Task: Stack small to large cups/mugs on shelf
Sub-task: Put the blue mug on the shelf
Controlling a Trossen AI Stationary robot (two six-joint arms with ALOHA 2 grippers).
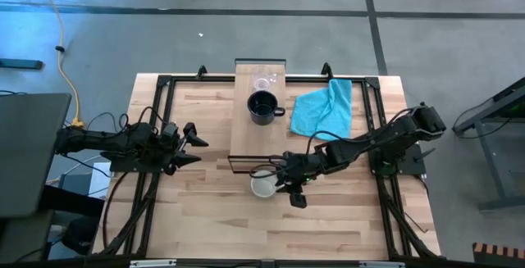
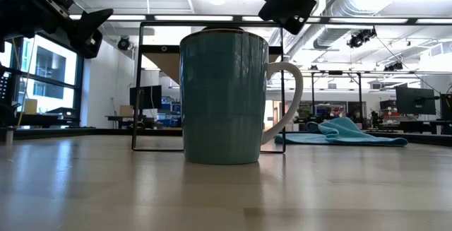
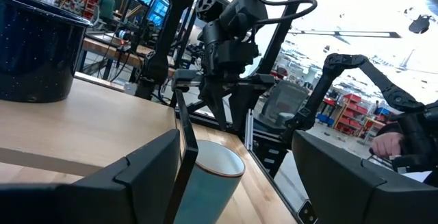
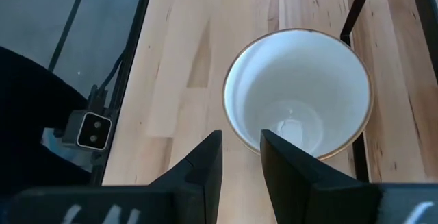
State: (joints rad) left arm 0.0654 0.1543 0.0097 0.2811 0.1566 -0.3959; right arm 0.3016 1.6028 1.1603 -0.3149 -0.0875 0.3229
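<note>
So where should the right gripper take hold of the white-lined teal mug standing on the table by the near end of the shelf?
By the white handle, at a slant from the right. The upright teal mug with a white inside has an open, empty mouth, and its handle sticks out to the right. The right gripper already hangs over that side with its fingers apart. Probably close the fingers across the white handle.

You have a turquoise cloth (image 1: 324,109) lying crumpled on the far right part of the light-wood counter (image 1: 205,219). Off the counter's left edge, a yellow cable (image 1: 64,51) runs across the grey floor (image 1: 443,47).
</note>
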